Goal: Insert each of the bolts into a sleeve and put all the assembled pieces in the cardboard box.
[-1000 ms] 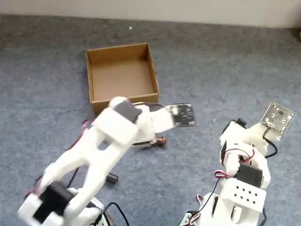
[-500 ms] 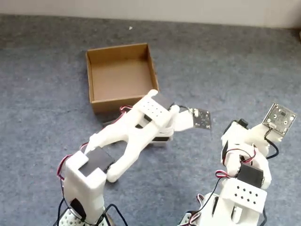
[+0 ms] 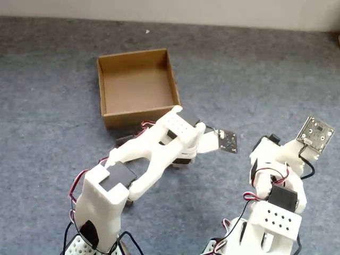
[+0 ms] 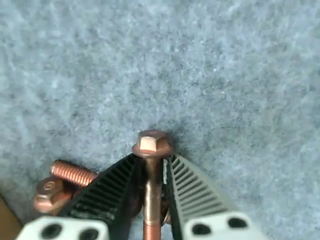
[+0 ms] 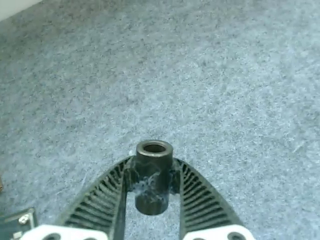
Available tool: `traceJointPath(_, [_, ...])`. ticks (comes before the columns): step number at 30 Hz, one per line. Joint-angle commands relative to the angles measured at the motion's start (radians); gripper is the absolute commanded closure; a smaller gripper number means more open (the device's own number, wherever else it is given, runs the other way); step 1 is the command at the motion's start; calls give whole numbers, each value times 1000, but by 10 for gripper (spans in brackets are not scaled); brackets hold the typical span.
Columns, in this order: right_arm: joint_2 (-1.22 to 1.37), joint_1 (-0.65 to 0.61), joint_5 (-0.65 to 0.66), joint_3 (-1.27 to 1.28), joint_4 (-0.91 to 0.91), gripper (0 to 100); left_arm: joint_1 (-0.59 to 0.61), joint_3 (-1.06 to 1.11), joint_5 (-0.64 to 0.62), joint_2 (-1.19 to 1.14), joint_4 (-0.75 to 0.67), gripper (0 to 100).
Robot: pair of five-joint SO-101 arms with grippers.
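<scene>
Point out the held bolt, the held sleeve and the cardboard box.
bolt (image 4: 153, 145), left wrist view, on its hex head.
sleeve (image 5: 151, 180), right wrist view, on its side wall.
cardboard box (image 3: 139, 87), high view, on its bare floor.

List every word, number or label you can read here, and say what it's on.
No text can be read.
Loose bolt: a stamped mark on the head, too blurred to read.
Circuit boards: any print is too small to read.
Box, held bolt, sleeve: no text.
</scene>
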State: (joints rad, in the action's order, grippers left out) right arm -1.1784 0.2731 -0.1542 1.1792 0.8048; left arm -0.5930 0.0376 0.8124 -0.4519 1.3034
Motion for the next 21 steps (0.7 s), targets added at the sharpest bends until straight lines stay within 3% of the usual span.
traceJointPath(1, [-22, 7, -5, -10, -30, 994, 12, -36, -6, 44, 3, 994])
traceJointPath(16, [-24, 4, -2, -12, -21, 994, 108, 27, -376, 578, 115, 994])
traceJointPath(21, [-30, -82, -6, -30, 99, 994, 113, 120, -511, 765, 115, 994])
